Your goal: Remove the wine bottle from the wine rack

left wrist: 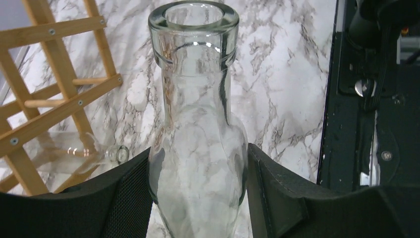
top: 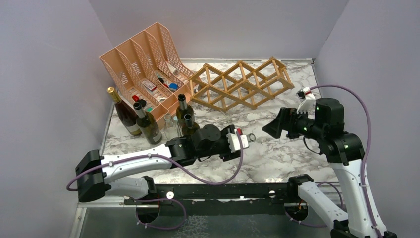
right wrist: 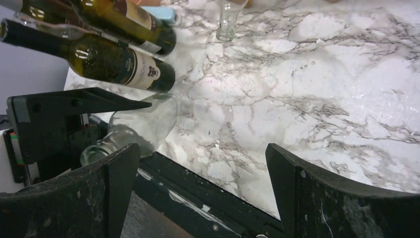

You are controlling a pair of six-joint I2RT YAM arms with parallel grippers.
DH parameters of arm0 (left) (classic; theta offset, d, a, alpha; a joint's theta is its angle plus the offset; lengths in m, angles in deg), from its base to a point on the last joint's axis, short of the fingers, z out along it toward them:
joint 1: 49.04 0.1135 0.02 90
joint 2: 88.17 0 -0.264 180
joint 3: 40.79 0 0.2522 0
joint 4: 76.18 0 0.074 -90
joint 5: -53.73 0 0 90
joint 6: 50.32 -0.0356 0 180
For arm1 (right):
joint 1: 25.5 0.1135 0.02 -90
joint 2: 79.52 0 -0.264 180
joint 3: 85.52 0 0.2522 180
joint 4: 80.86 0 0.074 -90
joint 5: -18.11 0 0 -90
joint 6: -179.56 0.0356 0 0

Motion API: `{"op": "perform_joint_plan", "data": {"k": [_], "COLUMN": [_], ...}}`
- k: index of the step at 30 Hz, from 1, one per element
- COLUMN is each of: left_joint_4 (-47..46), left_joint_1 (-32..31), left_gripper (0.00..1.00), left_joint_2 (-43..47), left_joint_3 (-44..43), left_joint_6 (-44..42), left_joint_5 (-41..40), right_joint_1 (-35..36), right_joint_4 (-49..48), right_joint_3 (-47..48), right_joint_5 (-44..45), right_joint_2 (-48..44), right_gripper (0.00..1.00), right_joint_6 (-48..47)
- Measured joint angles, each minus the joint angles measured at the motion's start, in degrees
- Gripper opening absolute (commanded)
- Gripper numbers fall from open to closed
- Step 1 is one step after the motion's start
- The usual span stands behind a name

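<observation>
I had the left gripper (left wrist: 198,188) pinching a clear glass wine bottle (left wrist: 198,148) around its shoulder, both pads pressed against the glass and the open mouth pointing away from the wrist. From above, the bottle was hard to make out, but the gripper sat over the marble table (top: 277,148) near the middle, well clear of the wine rack (top: 242,84), which lay at the far side, right of the pink file organiser (top: 143,64). So I judged the bottle already out of the rack. The right gripper (right wrist: 198,193) hung spread and empty to the right. To finish well, I thought it best to keep the squeeze steady, since smooth glass slips, lower the bottle gently away from the standing dark bottles (top: 141,119) on the left, and release only once it rested.
</observation>
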Motion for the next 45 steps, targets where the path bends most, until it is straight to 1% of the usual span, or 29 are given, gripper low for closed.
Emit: {"op": "perform_joint_plan", "data": {"k": [4, 12, 18, 26, 31, 45], "left_joint_4": [-5.7, -14.4, -17.3, -21.9, -25.2, -38.9], "left_joint_1": [0.0, 0.0, 0.0, 0.0, 0.0, 0.0], "left_gripper": [0.22, 0.22, 0.22, 0.23, 0.22, 0.23], "left_joint_2": [5.7, 15.5, 18.2, 18.4, 16.6, 11.5], "left_joint_3": [5.7, 15.5, 19.7, 24.4, 25.4, 30.5], "left_joint_6": [5.9, 15.4, 19.3, 21.4, 21.5, 22.9], "left_joint_5": [-4.7, -15.6, -19.9, -22.1, -23.1, -25.4], "right_joint_1": [0.0, 0.0, 0.0, 0.0, 0.0, 0.0], "right_joint_4": [0.0, -0.2, -1.2, -2.3, -2.3, -2.3], "right_joint_3": [0.9, 0.8, 0.7, -1.1, -1.7, -2.0], "right_joint_5": [2.4, 2.6, 2.4, 1.9, 1.9, 1.9], "right_joint_2": [-0.5, -0.2, 0.4, 0.8, 1.0, 0.4], "right_gripper": [1.00, 1.00, 1.00, 1.00, 1.00, 1.00], "right_joint_6": [1.2, 2.9, 3.7, 4.3, 4.3, 4.3]}}
